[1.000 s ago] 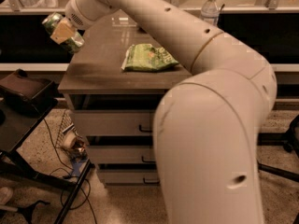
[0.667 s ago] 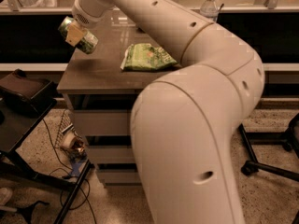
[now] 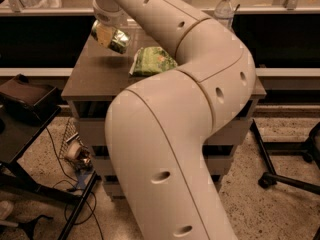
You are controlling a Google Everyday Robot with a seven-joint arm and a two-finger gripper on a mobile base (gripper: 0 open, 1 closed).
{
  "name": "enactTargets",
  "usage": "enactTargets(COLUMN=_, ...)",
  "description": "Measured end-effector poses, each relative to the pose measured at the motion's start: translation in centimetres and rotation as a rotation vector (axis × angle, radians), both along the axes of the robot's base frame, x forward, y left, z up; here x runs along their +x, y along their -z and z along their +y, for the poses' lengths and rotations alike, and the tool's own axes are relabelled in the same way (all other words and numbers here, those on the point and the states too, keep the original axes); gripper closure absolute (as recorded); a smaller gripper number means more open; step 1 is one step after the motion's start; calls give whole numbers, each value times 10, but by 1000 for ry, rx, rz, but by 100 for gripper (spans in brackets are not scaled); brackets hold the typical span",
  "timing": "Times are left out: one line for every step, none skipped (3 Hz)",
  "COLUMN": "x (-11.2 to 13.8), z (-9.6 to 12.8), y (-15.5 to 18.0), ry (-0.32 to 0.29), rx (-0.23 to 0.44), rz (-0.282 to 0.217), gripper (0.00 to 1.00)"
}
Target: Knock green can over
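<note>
My gripper (image 3: 109,36) hangs at the end of the arm (image 3: 200,54), a little above the left rear part of the brown table (image 3: 95,79). It casts a shadow on the tabletop just below it. The green can is held in my gripper; my arm covers much of the table's middle and right. A flat light-green snack bag (image 3: 150,61) lies on the table just right of the gripper.
A clear water bottle (image 3: 225,6) stands at the table's back right, behind the arm. A dark stand (image 3: 25,99) with cables sits left of the table. Chair legs (image 3: 285,174) are on the floor at right. A counter runs along the back.
The gripper has moved right, from beyond the table's left edge to above its left rear part, closer to the snack bag. The arm has swung with it.
</note>
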State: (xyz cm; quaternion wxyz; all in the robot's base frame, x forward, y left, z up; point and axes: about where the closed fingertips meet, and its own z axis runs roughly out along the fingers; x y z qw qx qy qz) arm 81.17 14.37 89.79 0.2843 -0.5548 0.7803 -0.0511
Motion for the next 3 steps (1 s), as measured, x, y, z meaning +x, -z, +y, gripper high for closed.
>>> enactTargets(x=-4, z=-8, y=46, ry=-23, rx=-106, rz=93, gripper=100)
enactTargets(x=-10, z=-6, y=73, ry=-46, rx=-125, rz=152, gripper=100)
enactTargets(x=-10, z=-6, y=66, ry=-45, rx=-125, rz=152, gripper=82)
